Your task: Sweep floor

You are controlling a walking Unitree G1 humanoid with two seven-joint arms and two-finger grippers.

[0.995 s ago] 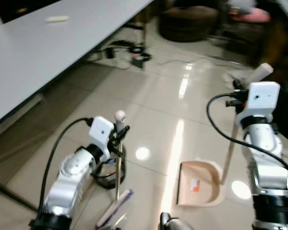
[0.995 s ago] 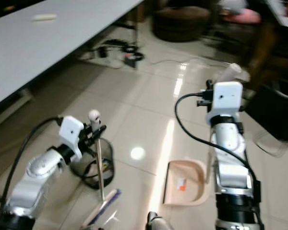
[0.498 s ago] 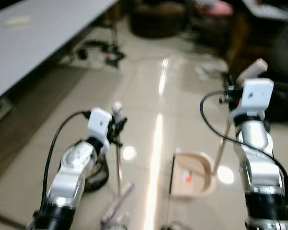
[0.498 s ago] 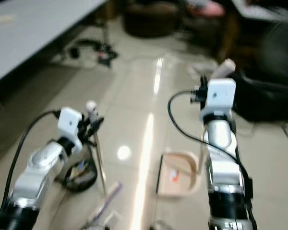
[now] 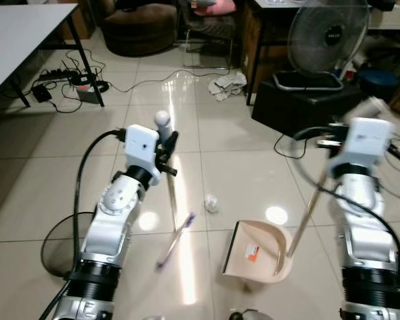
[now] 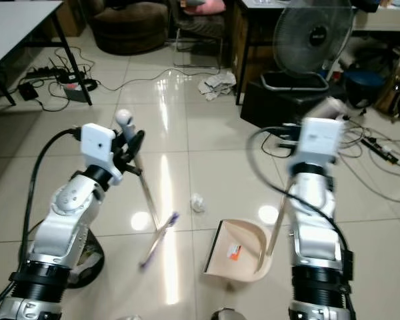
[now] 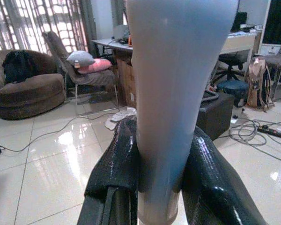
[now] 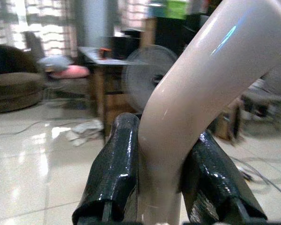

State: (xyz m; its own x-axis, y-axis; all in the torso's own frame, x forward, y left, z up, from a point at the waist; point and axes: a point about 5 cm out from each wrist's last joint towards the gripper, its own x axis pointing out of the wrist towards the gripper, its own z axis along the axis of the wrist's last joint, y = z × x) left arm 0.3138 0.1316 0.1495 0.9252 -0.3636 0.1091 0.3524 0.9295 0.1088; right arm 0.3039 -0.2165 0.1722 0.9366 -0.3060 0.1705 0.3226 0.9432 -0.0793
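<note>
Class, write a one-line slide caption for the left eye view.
Left gripper holds a broom, right gripper a dustpan, crumpled paper between them.

no readable text, label on dustpan (image 5: 252, 252) too small to read

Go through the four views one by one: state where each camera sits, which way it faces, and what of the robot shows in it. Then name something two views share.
Left eye view: on the head, facing forward and down at the tiled floor; both arms show, left gripper on the broom.
Right eye view: same head, same scene; right gripper holds the dustpan.
Left wrist view: along its fingers, clamped on the broom handle.
Right wrist view: along its fingers, clamped on the dustpan handle.
Shared: the fan appears in the eye views too.
</note>
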